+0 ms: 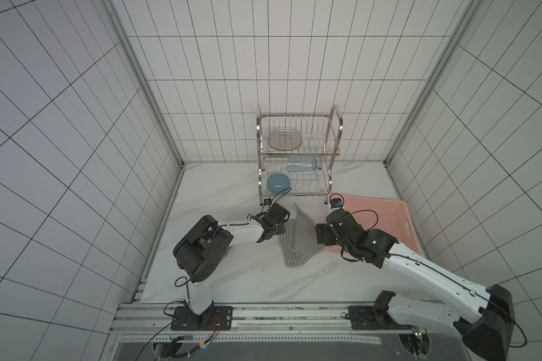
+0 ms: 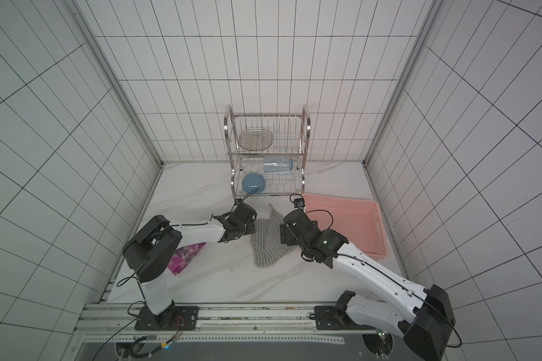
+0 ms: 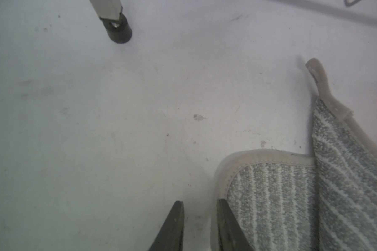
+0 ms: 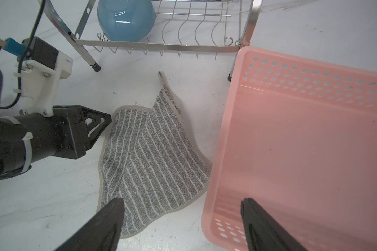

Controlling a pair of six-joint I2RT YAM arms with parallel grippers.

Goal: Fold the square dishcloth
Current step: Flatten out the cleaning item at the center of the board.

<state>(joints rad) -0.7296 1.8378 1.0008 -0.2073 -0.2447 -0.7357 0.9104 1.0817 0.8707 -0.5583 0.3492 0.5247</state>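
The dishcloth (image 1: 296, 239) lay rumpled on the desk (image 1: 232, 281) near its middle, beside the basket (image 4: 292, 152), with the left gripper (image 3: 199, 202) narrowly parted at a hemmed corner, seemingly to pinch it, and the right gripper (image 4: 181, 202) wide and empty above the opposite side.

The square dishcloth (image 4: 152, 156) lies rumpled on the white desk (image 4: 41, 206), with one side folded over itself. The pink basket (image 4: 303, 152) sits right beside the dishcloth, so close that they seem to touch. The right gripper (image 4: 182, 200) is spread wide. One of its fingers (image 4: 105, 226) hangs over the dishcloth and the other hangs over the basket. The left gripper (image 4: 106, 120) points at a dishcloth corner, just beside it. Past the dishcloth stands a metal rack (image 4: 161, 45) with a blue bowl (image 4: 125, 19) in it.
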